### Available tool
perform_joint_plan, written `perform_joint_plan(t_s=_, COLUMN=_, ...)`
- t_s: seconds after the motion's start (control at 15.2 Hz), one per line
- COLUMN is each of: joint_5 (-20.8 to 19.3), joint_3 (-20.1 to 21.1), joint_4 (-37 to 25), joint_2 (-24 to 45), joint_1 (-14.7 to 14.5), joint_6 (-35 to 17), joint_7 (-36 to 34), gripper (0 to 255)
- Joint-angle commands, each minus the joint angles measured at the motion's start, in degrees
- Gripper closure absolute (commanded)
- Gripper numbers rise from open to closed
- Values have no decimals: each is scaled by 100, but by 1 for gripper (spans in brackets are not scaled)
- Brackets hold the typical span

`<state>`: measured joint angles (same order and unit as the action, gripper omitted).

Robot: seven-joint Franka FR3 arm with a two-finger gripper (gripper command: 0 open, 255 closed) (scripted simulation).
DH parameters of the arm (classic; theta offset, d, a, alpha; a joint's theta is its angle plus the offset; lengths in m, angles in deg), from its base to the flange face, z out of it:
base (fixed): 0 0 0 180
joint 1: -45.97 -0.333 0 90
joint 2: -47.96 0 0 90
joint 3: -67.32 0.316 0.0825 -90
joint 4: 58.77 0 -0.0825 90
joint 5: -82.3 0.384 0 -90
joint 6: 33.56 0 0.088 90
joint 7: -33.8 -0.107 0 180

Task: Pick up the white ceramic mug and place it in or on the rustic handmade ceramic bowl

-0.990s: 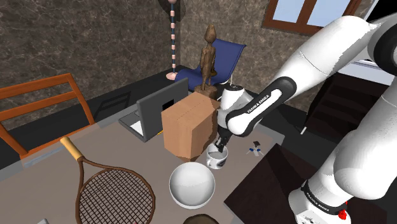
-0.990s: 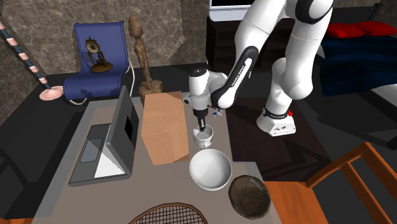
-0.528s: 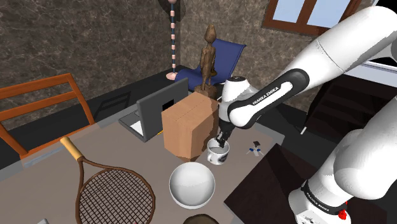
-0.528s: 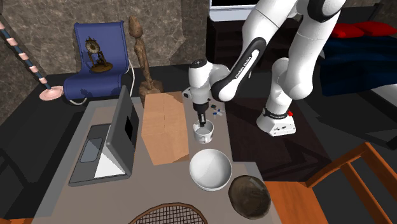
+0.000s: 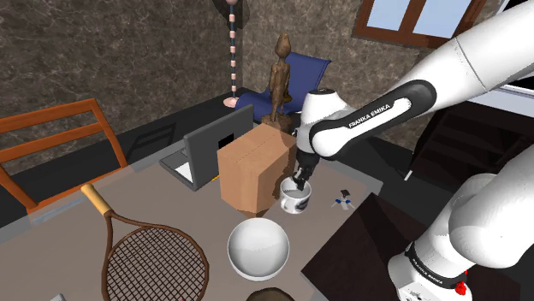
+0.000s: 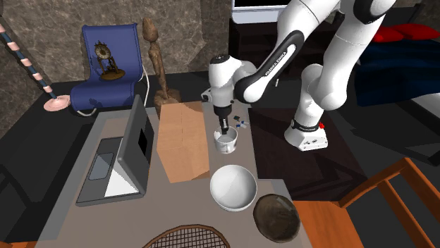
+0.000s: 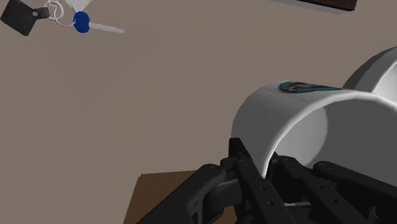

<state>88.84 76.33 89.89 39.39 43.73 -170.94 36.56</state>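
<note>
- Shoulder view: the pincer (image 5: pixel 300 181) grips the white mug (image 5: pixel 294 202) by its rim, just beside the cardboard box (image 5: pixel 252 171); the mug seems to hang slightly above the worktop (image 5: pixel 184 209), though the gap is hard to judge.
- Wrist view: the two black fingers (image 7: pixel 245 175) stand narrow, one outside the mug's wall and one inside, with the wall pinched between them; a bunch of keys (image 7: pixel 76 22) lies on the worktop, well apart from the mug.
- Second exterior view: the white bowl (image 6: pixel 233 188) sits on the worktop near the mug and apart from it; nothing lies in it.
- Progress, as a judgement: the grasp is made and the lift appears begun; the carry across to the bowl, the lowering and the release are not yet done.
- The grip takes one side of the rim only, so the mug may tilt on the way; a slow carry seems wise.
</note>
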Motion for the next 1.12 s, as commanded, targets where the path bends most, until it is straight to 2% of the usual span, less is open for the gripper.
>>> perform_joint_plan(t_s=0.0, joint_5=5, joint_3=0, joint_4=-61, joint_2=-109, joint_1=-5, joint_6=172, joint_7=-12, gripper=255)
perform_joint_plan(t_s=0.13, joint_5=9, joint_3=-7, joint_4=-113, joint_2=-235, joint_1=-6, joint_6=350, joint_7=-13, gripper=255)
perform_joint_plan(t_s=0.59, joint_5=436, joint_3=647, joint_4=328, joint_2=-765, joint_1=-606, joint_6=359, joint_7=-919, gripper=255)
perform_joint_plan(t_s=1.06, joint_5=864, joint_3=1375, joint_4=407, joint_2=-987, joint_1=-1223, joint_6=387, joint_7=-1922, gripper=255)
